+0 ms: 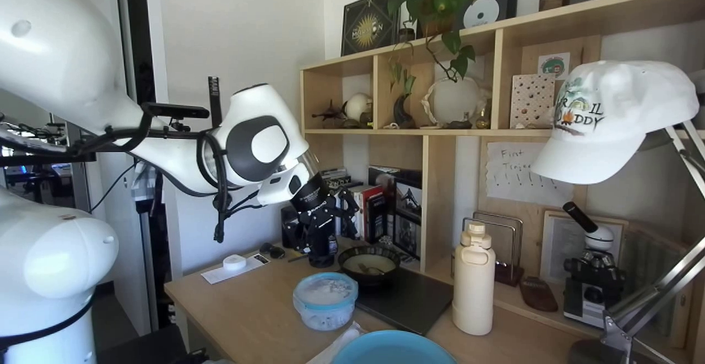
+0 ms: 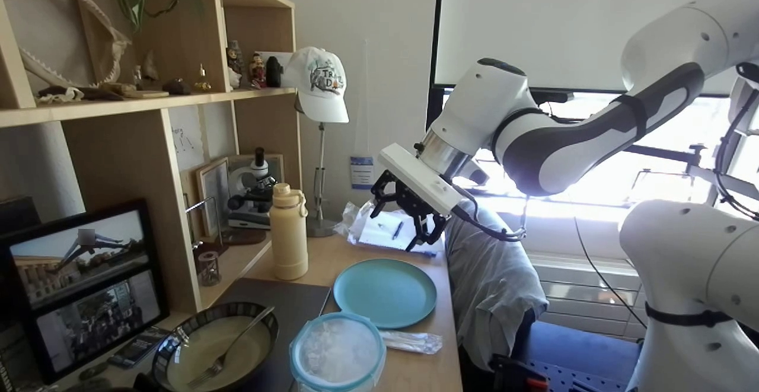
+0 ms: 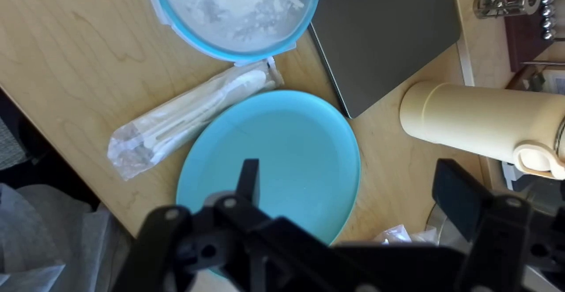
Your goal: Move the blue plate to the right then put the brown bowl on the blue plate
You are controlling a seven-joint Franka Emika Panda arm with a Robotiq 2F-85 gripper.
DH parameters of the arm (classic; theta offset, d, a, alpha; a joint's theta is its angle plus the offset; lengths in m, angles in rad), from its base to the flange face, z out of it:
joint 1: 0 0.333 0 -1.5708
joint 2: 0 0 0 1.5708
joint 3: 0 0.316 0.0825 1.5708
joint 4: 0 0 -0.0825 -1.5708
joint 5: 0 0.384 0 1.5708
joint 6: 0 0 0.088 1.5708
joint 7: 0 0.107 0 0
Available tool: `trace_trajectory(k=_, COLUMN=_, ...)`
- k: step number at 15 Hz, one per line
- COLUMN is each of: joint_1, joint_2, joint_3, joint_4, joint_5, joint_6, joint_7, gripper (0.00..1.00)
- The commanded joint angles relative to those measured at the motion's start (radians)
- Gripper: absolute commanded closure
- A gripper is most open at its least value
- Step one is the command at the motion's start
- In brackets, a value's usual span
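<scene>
Wooden desk (image 3: pixel 88 53), crowded: your claw (image 3: pixel 350 175) gapes empty; shoving the blue plate (image 3: pixel 287 150) hard toward the wrist view's 3 o'clock could topple the bottle (image 3: pixel 481 124).

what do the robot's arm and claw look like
The arm is glossy white and rounded, with dark grey panels and a silver ring near its end. Black cables run along it, with black straps around it. The claw is black, with angular, jointed fingers; pale lettering on it is too small to read.
</scene>
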Motion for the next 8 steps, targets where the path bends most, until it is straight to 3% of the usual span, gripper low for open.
trace_trajectory(k=1, joint_1=0.027, joint_2=0.028, joint_3=-0.001, joint_4=0.016, joint_5=0.058, joint_6=0.036, joint_7=-0.055, gripper=0.0)
trace_trajectory(k=2, joint_1=-0.095, joint_2=0.165, joint_3=0.14, joint_4=0.012, joint_5=0.272, joint_6=0.16, joint_7=-0.225, gripper=0.0)
trace_trajectory(k=3, joint_1=-0.031, joint_2=0.163, joint_3=0.132, joint_4=0.034, joint_5=0.325, joint_6=0.163, joint_7=-0.274, gripper=0.0)
trace_trajectory(k=8, joint_1=0.158, joint_2=0.347, joint_3=0.229, joint_4=0.179, joint_5=0.777, joint_6=0.217, joint_7=-0.711, gripper=0.0)
